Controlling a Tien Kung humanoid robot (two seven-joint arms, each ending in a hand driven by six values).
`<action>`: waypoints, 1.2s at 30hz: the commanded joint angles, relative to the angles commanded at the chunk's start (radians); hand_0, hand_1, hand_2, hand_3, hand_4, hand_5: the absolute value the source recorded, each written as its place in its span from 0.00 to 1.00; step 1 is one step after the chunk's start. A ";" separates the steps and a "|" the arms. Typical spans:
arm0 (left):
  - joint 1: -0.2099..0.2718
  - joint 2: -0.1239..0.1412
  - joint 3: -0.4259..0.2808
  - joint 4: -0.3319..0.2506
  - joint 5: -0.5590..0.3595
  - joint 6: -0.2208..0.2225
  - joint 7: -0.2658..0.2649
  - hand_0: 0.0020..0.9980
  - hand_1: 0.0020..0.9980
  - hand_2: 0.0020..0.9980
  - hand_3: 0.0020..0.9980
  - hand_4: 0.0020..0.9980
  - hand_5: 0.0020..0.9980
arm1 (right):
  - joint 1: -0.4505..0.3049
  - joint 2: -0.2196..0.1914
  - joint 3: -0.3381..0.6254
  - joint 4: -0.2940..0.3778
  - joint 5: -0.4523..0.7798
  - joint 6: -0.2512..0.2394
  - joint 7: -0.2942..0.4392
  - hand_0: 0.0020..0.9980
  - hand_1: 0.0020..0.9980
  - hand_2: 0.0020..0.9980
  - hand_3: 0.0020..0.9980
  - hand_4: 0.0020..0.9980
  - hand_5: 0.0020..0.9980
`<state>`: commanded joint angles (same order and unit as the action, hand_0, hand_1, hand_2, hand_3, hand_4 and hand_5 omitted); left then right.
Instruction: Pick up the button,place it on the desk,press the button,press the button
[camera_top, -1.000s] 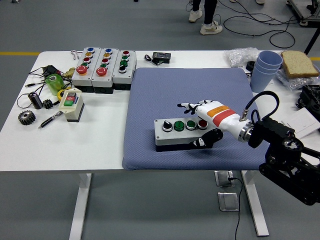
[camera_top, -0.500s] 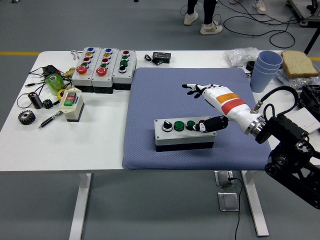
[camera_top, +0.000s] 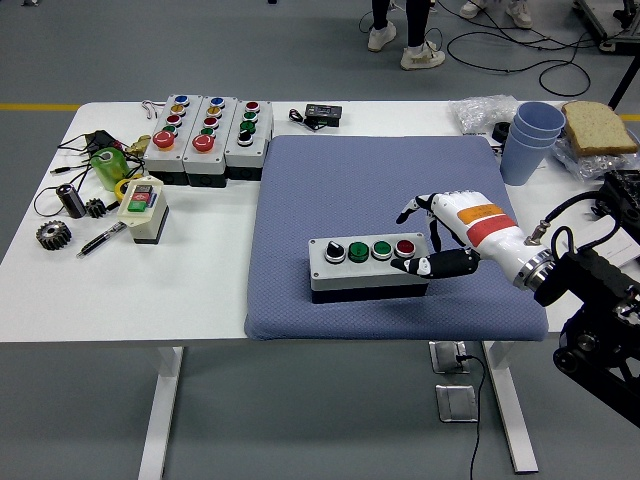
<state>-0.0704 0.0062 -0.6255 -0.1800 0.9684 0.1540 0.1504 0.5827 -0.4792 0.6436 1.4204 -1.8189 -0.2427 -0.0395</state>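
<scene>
Since half a second ago the right hand (camera_top: 432, 232) has dropped and drawn right, uncovering the red button. Fingers curled, grasping nothing; thumb tip rests at the button box's (camera_top: 367, 266) right end, likely poised for a press. Box sits flat on the blue mat (camera_top: 380, 180) on the worktop (camera_top: 200, 270): four controls on it. Far left: three more button boxes (camera_top: 208, 135). Left arm absent.

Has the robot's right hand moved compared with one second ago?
Yes. The right hand has drawn back to the right: its thumb was just in front of the red button on the grey button box before, and now only the thumb reaches the box's right end.
</scene>
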 joint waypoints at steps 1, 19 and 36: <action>0.000 0.000 -0.001 0.000 0.000 0.000 0.000 0.62 0.66 0.68 0.59 0.33 0.64 | 0.000 0.000 -0.001 -0.001 -0.002 0.001 0.000 0.07 0.00 0.17 0.60 0.90 0.55; -0.001 0.000 0.003 0.000 -0.004 0.000 -0.001 0.62 0.66 0.67 0.59 0.33 0.64 | 0.000 0.002 -0.038 -0.034 -0.013 0.047 -0.011 0.06 0.00 0.17 0.60 0.90 0.59; -0.007 0.001 0.010 0.000 -0.013 0.000 -0.003 0.62 0.66 0.67 0.59 0.33 0.65 | 0.005 0.011 -0.005 -0.018 -0.011 0.041 -0.017 0.06 0.00 0.17 0.60 0.90 0.61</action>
<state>-0.0774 0.0075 -0.6159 -0.1800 0.9551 0.1544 0.1477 0.5880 -0.4686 0.6389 1.4025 -1.8301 -0.2013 -0.0568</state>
